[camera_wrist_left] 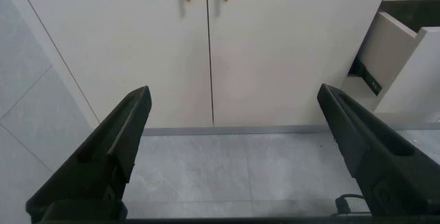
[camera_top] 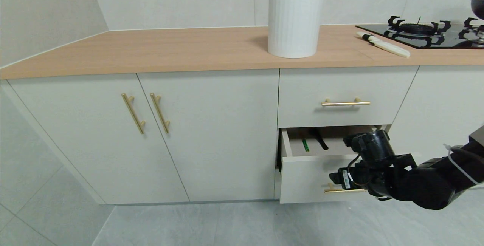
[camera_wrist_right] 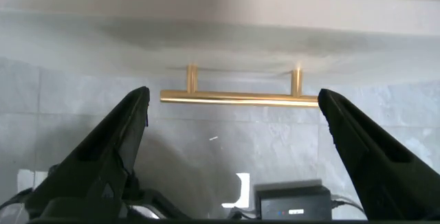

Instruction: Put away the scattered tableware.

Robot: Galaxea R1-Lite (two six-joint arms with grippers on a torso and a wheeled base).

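Partly done: drawer point(camera_top: 314, 174) half out, some tableware in.
Green utensil point(camera_top: 305, 145) & black utensil point(camera_top: 319, 140) lie inside; knife point(camera_top: 383, 44) on counter point(camera_top: 189, 49), yours to stow. R gripper point(camera_wrist_right: 234, 100) spread wide at drawer handle point(camera_top: 355, 190), empty; L gripper point(camera_wrist_left: 232, 97) same, by cabinet doors point(camera_wrist_left: 206, 38).

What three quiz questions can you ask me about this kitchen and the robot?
1. True or false: the lower drawer is partly open.
2. What lies on the counter beside the stove? A) knife B) spoon C) plate
3. Fill in: the open right gripper faces the lower drawer's gold ____.
Key: 1 true; 2 A; 3 handle.
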